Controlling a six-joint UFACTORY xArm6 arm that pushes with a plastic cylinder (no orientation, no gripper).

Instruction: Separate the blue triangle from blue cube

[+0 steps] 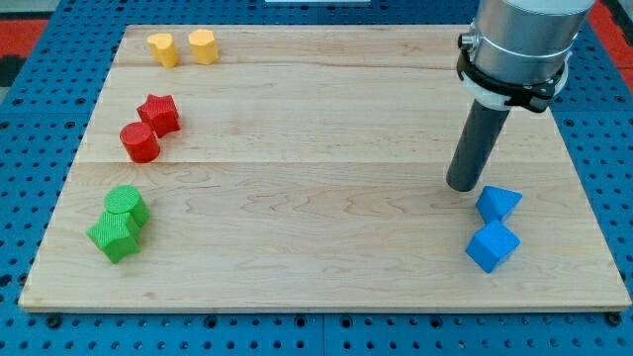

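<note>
The blue triangle [497, 204] lies near the view's right edge of the wooden board [316, 247]. The blue cube [492, 246] sits just below it, touching or nearly touching it. My tip [462, 186] rests on the board just left of and slightly above the blue triangle, very close to its upper left side. The dark rod rises from there to the grey arm [519, 40] at the view's top right.
Two yellow blocks [183, 46] sit at the top left. A red star-like block [160, 114] and a red cylinder [139, 142] sit at the left. Two green blocks [120, 223] sit at the lower left. A blue pegboard surrounds the board.
</note>
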